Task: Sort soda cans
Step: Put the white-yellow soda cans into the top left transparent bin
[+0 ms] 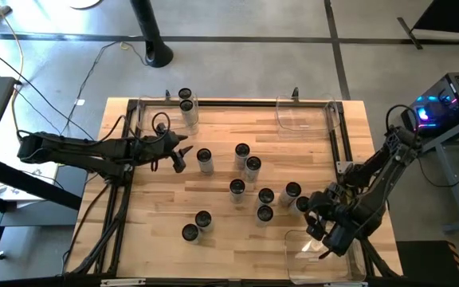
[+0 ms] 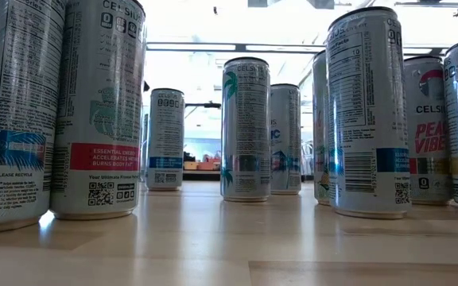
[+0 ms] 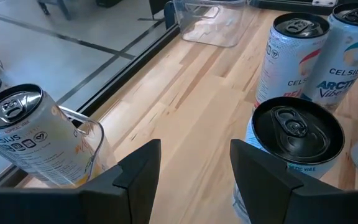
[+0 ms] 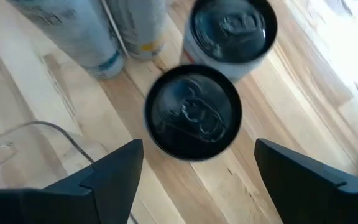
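The soda cans (image 1: pixel 237 187) were slim, upright cylinders with dark round tops, silvery rims and pale printed sides; the low view showed coloured label bands and small print on them.

I counted twelve cans from above: two stood together inside the clear bin (image 1: pixel 183 112) beyond my left gripper (image 1: pixel 180 153), and ten stood loose on the wooden table (image 1: pixel 158 207). Three clear bins were visible in all: that one, a second bin (image 1: pixel 305 113) at the far edge, and a third bin (image 1: pixel 325 259) at the near edge, by my right gripper (image 1: pixel 319 217).

My left arm lay low and nearly level across the table's left side, its fingers (image 3: pixel 135 168) parted and holding nothing. The nearest can (image 1: pixel 205 159) stood just to the right of those fingers, not between them.

My right arm was folded at the table's right edge, reaching down towards the loose group. Its fingers (image 4: pixel 114 168) stood wide apart, empty, directly above one black-topped can (image 4: pixel 192 112), with another can (image 4: pixel 232 31) just beyond it.
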`<action>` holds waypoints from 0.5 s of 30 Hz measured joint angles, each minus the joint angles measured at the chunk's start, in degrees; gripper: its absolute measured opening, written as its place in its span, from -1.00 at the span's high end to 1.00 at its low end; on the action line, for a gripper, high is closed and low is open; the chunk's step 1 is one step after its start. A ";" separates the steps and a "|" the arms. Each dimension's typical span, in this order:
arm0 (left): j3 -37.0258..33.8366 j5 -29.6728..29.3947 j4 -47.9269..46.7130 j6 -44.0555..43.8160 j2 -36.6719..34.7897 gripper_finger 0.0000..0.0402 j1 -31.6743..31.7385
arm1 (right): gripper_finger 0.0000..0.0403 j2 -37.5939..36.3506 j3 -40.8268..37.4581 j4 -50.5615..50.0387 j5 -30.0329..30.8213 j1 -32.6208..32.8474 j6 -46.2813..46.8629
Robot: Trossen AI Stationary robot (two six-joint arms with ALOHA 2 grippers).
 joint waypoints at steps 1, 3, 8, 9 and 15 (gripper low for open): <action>0.00 0.00 0.02 0.25 0.00 0.07 0.00 | -0.52 -0.02 -0.24 -0.03 -0.75 -0.47 0.00; 0.00 0.00 0.09 0.35 0.00 0.07 0.00 | -0.54 -0.02 -0.58 0.29 -1.73 -1.69 -0.32; 0.00 -0.01 0.09 0.35 0.00 0.07 0.00 | -0.65 -0.04 -0.63 1.33 -4.04 -5.11 -4.28; 0.00 0.01 0.09 0.35 0.00 0.07 0.00 | -0.67 -0.04 -0.63 1.71 -4.25 -5.68 -5.36; 0.00 0.01 0.09 0.33 0.00 0.07 0.00 | -0.70 -0.04 -0.65 2.87 -3.63 -8.67 -11.70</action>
